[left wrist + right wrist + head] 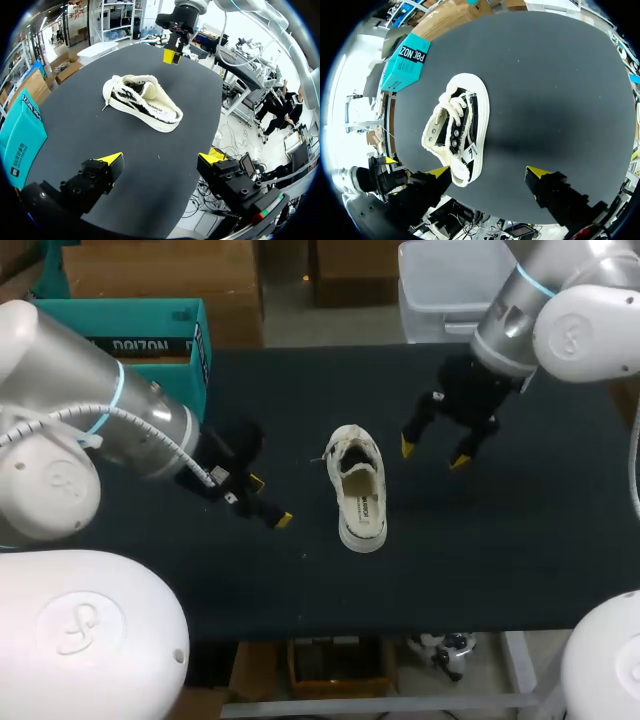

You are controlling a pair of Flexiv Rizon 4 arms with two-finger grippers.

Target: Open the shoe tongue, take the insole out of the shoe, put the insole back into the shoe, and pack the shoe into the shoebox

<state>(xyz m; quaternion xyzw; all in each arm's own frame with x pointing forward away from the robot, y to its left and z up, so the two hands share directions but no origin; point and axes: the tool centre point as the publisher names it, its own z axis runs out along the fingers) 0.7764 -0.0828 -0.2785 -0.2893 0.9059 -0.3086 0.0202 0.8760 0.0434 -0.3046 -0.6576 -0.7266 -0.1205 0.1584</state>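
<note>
A white shoe [357, 487] with black sides lies in the middle of the black table, its opening facing up and the pale insole [363, 504] showing inside. My left gripper [270, 501] hangs open just left of the shoe, with nothing between its fingers. My right gripper [433, 454] stands open to the right of the shoe's laced end, also holding nothing. In the left wrist view the shoe [142, 102] lies ahead of the open left gripper [160, 160]. In the right wrist view the shoe [457, 130] lies ahead of the open right gripper [488, 173]. The teal shoebox [150, 345] stands at the table's back left.
The black table top [500, 560] stretches on both sides of the shoe. Its front edge runs a little below the shoe's heel. The shoebox [407, 62] stands at the table's far edge, beyond the shoe from my right gripper.
</note>
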